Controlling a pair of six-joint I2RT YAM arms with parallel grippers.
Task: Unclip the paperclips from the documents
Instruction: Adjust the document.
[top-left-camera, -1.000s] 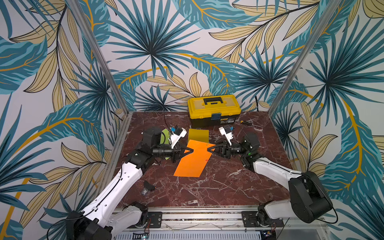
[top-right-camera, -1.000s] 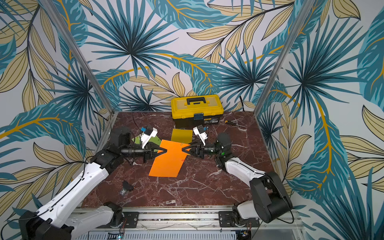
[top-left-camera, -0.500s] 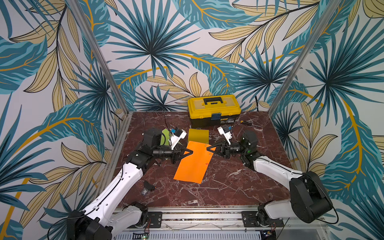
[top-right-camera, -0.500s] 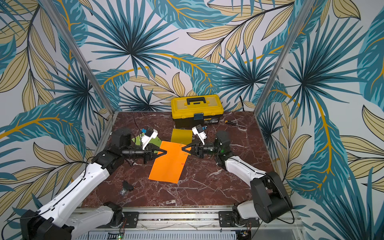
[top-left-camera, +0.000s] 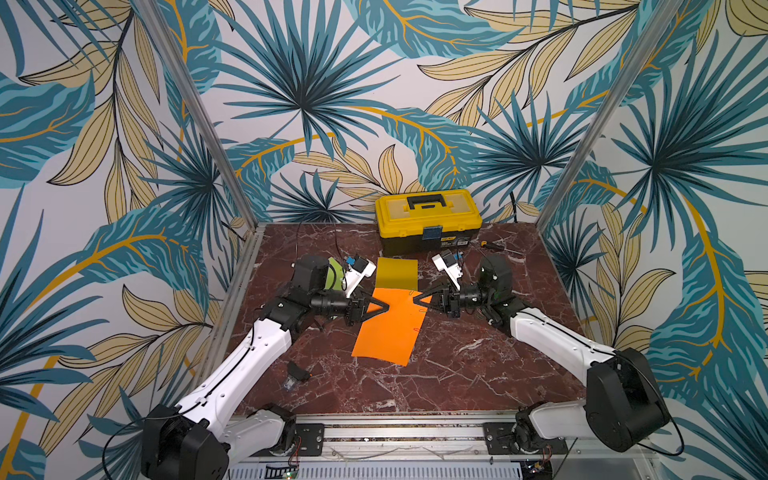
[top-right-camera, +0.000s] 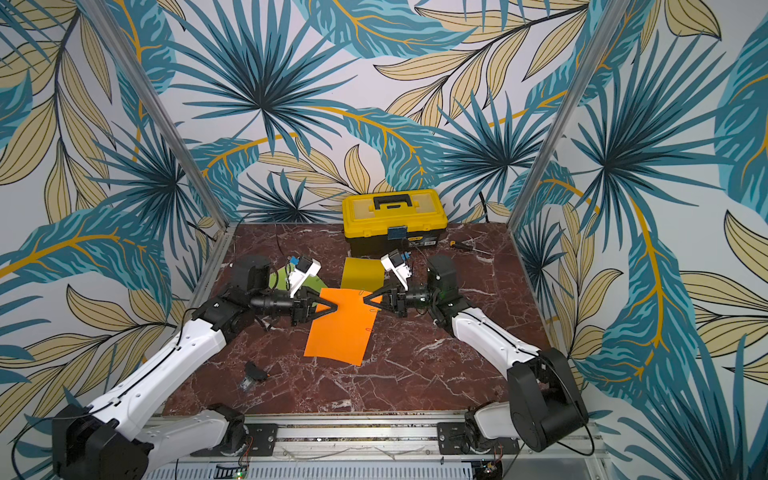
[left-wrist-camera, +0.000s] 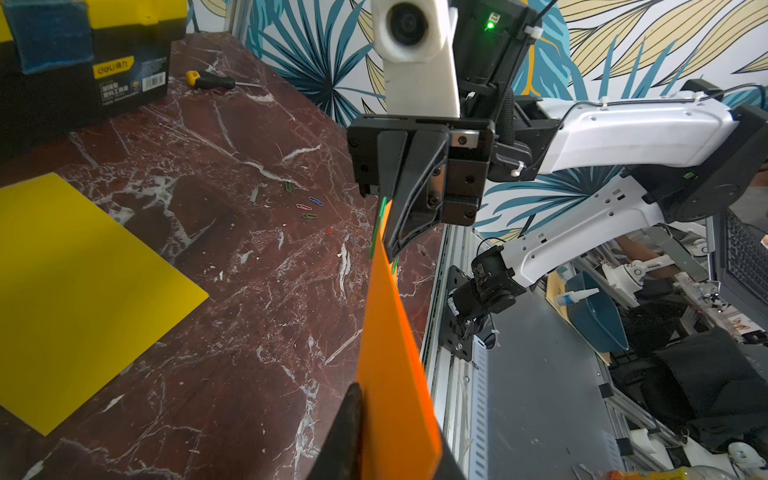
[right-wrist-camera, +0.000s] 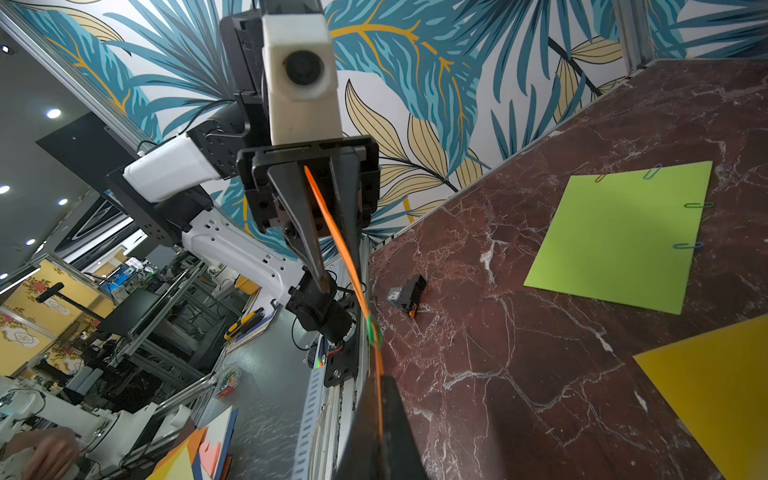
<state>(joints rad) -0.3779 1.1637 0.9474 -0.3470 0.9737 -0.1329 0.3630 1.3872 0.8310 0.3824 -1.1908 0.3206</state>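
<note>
I hold the orange sheet (top-left-camera: 388, 332) up by its far edge in the middle of the table (top-left-camera: 457, 374). Its 6 o'clock edge hangs free above the marble. I think it is held this way so the clipped edge hangs free in the air. Then one side can steady the paper while the other pulls. The left gripper (top-left-camera: 386, 307) reaches in from 9 o'clock. The paper runs between its fingers, but I cannot tell if they pinch it or stand a little apart. The right gripper (top-left-camera: 418, 298) reaches in from 3 o'clock. Its fingers are squeezed together on the sheet's edge, right by a green paperclip (right-wrist-camera: 374, 332). I cannot tell if they nip the clip too. The sheet looks thin and bendy, and it curves between the two. The yellow sheet (top-left-camera: 397, 272) lies flat at 12 o'clock, and I see no clips on it. The lime green sheet (right-wrist-camera: 623, 237) lies flat at 10 o'clock with a blue clip (right-wrist-camera: 652, 171) and others on its edges. Some loose paperclips (left-wrist-camera: 309, 208) lie toward 3 o'clock.
</note>
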